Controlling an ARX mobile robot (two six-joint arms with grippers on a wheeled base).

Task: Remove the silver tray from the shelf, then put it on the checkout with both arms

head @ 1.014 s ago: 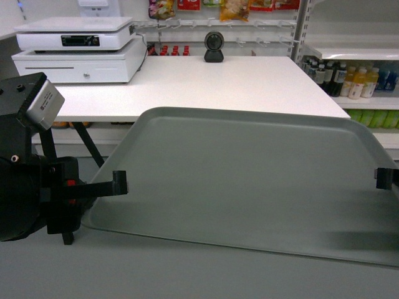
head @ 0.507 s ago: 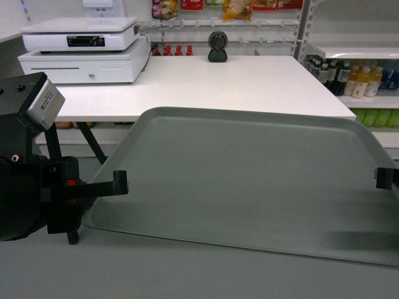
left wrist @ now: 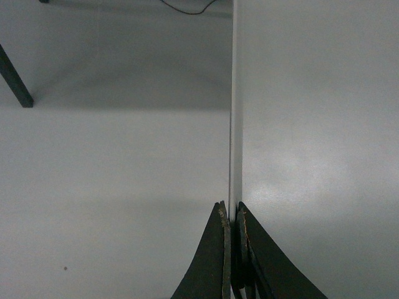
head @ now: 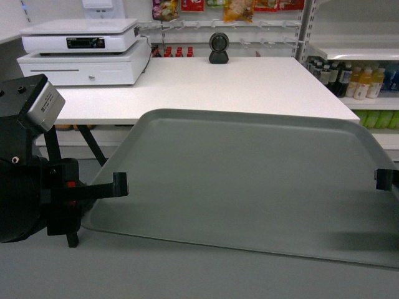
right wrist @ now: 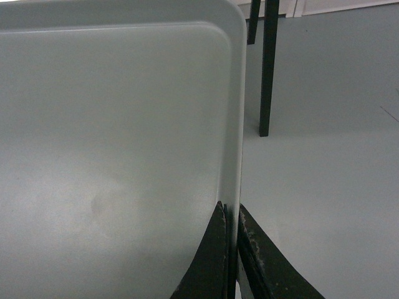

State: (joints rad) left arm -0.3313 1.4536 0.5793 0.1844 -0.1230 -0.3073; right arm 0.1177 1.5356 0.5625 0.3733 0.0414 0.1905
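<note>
silver tray [head: 249,180] is held level in the air between both arms, off any surface, near side of the checkout [head: 206,84]; its far edge sits just short of the checkout's near edge in the head view, grey floor under it

left gripper [head: 118,184] is clamped on the tray's left rim, both wrist views show the thin fingers pinched tight around the rim edge [left wrist: 235,124]

right gripper [head: 386,179] is clamped on the right rim, mostly cut off at the frame edge in the head view; right wrist view shows its fingers closed on the rim near the rounded corner

cash register [head: 81,53] sits far left on the checkout, small black camera [head: 218,47] at its far edge, bottles [head: 349,80] on shelving far right
</note>
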